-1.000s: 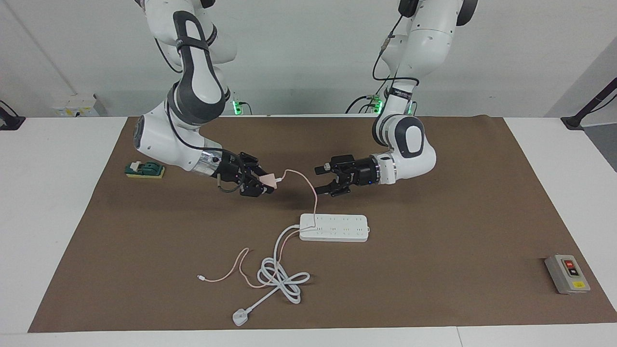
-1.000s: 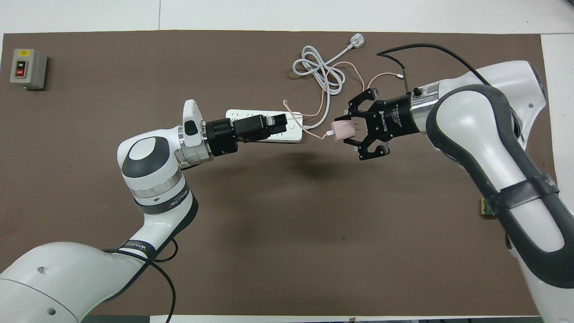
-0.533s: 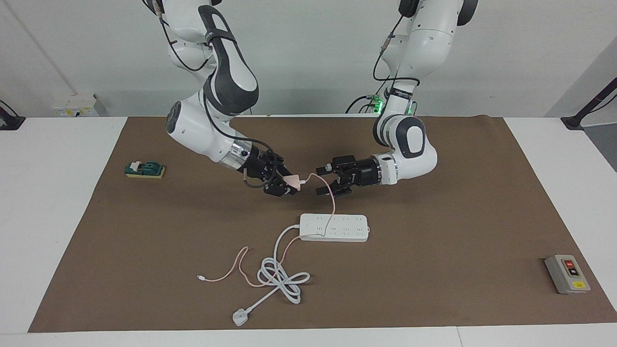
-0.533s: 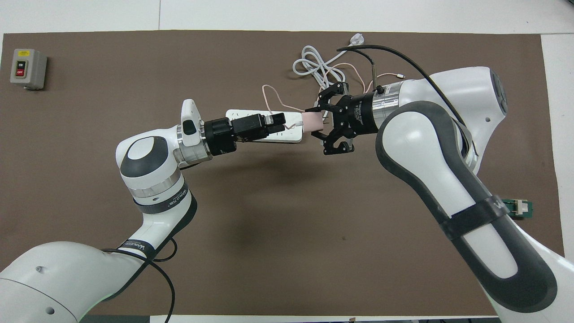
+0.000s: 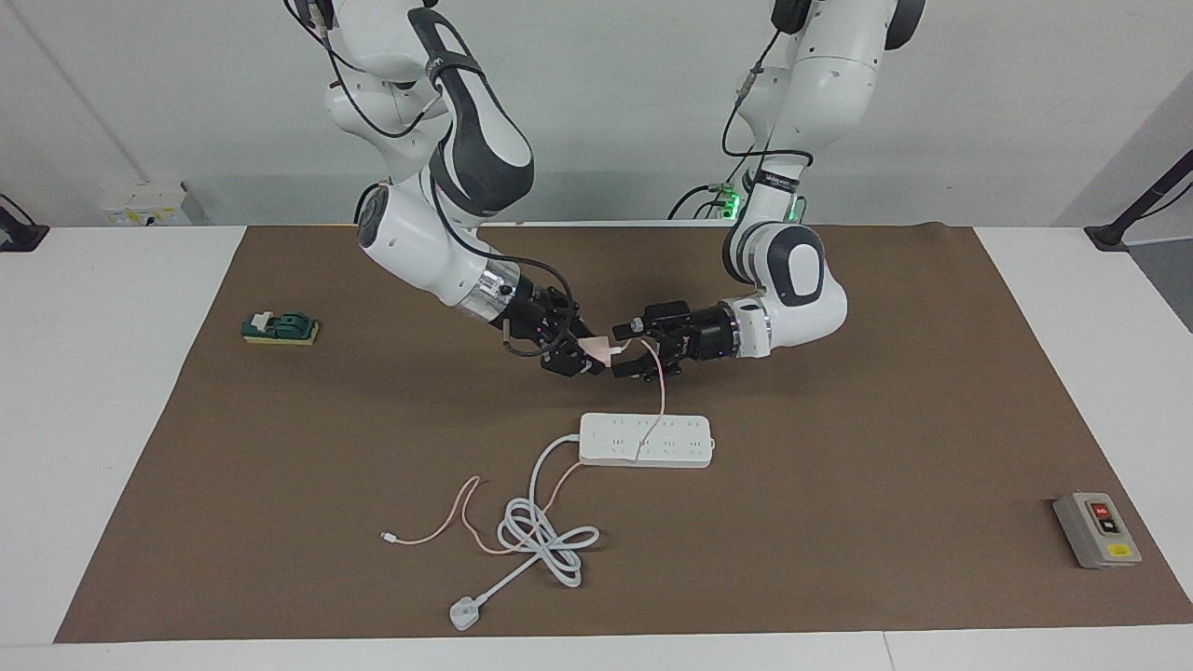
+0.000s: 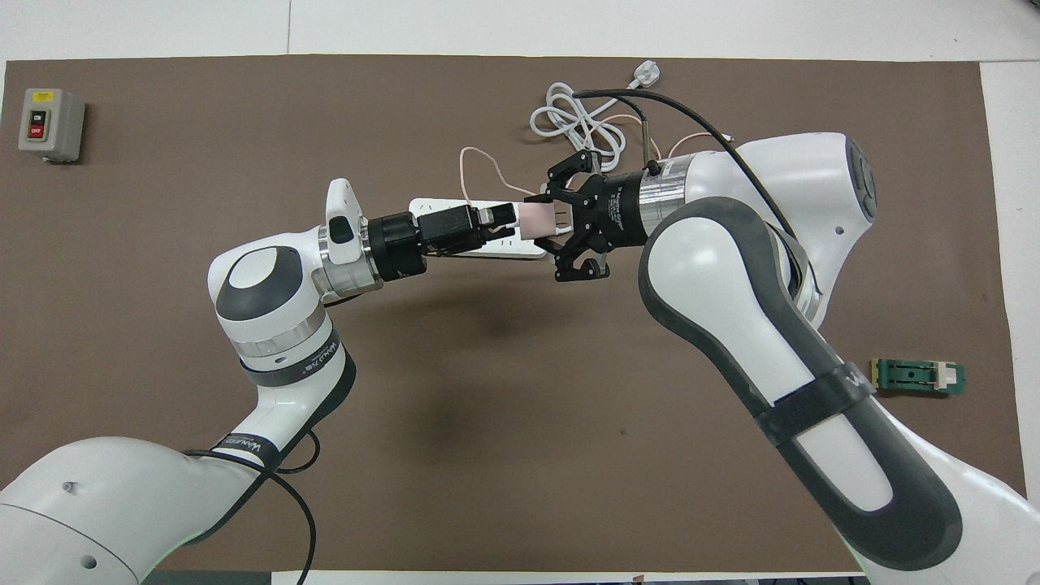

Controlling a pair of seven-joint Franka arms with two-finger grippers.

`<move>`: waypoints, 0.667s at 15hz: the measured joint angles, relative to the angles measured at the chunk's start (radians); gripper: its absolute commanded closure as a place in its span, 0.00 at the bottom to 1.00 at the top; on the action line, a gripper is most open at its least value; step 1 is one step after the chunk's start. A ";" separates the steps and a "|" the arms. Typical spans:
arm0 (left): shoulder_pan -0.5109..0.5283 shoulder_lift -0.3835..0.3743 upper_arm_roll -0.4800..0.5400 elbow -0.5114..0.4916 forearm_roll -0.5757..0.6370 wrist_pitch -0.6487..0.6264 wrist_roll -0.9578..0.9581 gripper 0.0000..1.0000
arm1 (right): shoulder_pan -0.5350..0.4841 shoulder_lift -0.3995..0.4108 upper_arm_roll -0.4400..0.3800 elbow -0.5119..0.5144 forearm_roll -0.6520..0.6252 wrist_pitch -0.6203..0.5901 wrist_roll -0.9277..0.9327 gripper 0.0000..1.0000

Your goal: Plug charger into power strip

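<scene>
While the right tool point(image 5: 585, 352) stays clamped on the charger point(image 5: 599, 349), you can see it has carried the pink cube across the table over the last second, from the right arm's end toward the middle, until it meets the left tool point(image 5: 641, 359) in the air. That left tool has its fingers apart and now sits right at the charger's cable end; from above the charger point(image 6: 535, 218) lies between the two tools, over the strip point(image 6: 528, 246). Whether the left fingers already touch the cube, you cannot tell.

To my eye this is a handover: the charger is up, not plugged, and the strip point(image 5: 646, 440) lies untouched on the brown mat point(image 5: 839, 559), a little farther from the robots than the two tools. The pink cable point(image 5: 660, 396) has swung along with it and now hangs down across the strip's sockets, trailing on to the coiled white cord point(image 5: 545, 540).

Mind that drape; it could snag or cover a socket as you come down.

For room, you have plenty. The mat is bare around the strip toward the left arm's end, the switch box point(image 5: 1096, 529) sits well apart near the mat's corner, and the green block point(image 5: 280, 328) lies at the mat's edge at the right arm's end.
</scene>
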 measured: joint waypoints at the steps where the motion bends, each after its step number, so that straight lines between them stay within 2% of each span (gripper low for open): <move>1: 0.000 0.000 -0.001 0.000 0.000 0.000 0.000 0.04 | 0.006 0.004 0.000 0.000 0.000 0.000 0.000 1.00; 4: 0.000 0.000 -0.004 0.000 0.000 0.000 0.000 0.05 | 0.019 0.007 0.001 0.001 0.000 0.002 0.000 1.00; 8: 0.000 0.000 -0.006 0.000 0.000 0.000 0.001 0.20 | 0.019 0.007 0.000 0.004 0.000 0.002 0.000 1.00; 10: 0.000 0.000 -0.006 0.000 0.000 0.000 0.001 0.32 | 0.019 0.007 0.000 0.006 0.000 0.002 0.000 1.00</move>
